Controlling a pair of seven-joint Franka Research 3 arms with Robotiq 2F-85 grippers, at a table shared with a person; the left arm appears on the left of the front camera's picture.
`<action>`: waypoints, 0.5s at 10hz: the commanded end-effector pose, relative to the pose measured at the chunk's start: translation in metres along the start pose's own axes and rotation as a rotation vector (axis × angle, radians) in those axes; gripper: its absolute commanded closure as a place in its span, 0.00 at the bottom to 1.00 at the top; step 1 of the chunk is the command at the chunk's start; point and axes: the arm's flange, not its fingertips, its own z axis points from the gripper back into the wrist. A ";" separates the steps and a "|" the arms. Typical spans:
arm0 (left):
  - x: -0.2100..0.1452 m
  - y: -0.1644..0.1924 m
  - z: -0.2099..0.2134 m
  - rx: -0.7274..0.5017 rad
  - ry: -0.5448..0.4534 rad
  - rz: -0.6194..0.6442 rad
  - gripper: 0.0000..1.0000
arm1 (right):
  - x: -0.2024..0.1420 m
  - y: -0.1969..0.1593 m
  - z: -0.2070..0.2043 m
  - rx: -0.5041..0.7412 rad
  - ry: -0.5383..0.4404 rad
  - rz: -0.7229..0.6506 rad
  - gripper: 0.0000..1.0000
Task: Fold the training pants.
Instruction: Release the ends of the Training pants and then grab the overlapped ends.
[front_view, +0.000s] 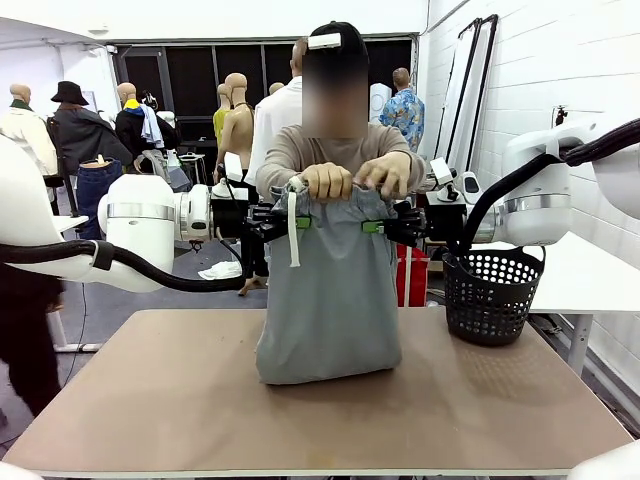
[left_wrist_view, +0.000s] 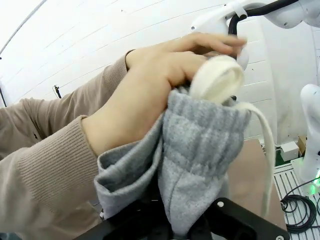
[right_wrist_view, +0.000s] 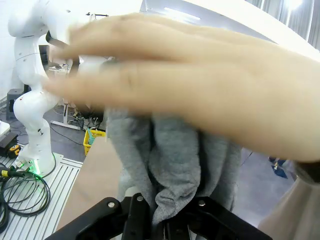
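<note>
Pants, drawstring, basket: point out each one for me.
pants (front_view: 330, 300): front view, middle of the hanging grey cloth.
drawstring (front_view: 293, 240): front view, white strip hanging below the waistband.
basket (front_view: 490, 300): front view, its perforated black wall.

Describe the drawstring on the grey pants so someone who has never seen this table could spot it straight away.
On the middle of the brown table the light-grey training pants are held up, with the waistband gripped by the left gripper and the right gripper. The drawstring dangles from the waistband's corner beside the left gripper: a flat white band, the only white strip on the grey cloth.
</note>
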 end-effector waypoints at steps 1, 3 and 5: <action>0.001 -0.001 0.000 -0.007 -0.006 -0.003 1.00 | 0.002 0.000 0.000 0.001 -0.003 0.003 1.00; 0.001 -0.001 0.000 -0.007 -0.006 -0.003 1.00 | 0.002 0.000 0.000 0.001 -0.003 0.003 1.00; 0.001 -0.001 0.000 -0.007 -0.006 -0.003 1.00 | 0.002 0.000 0.000 0.001 -0.003 0.003 1.00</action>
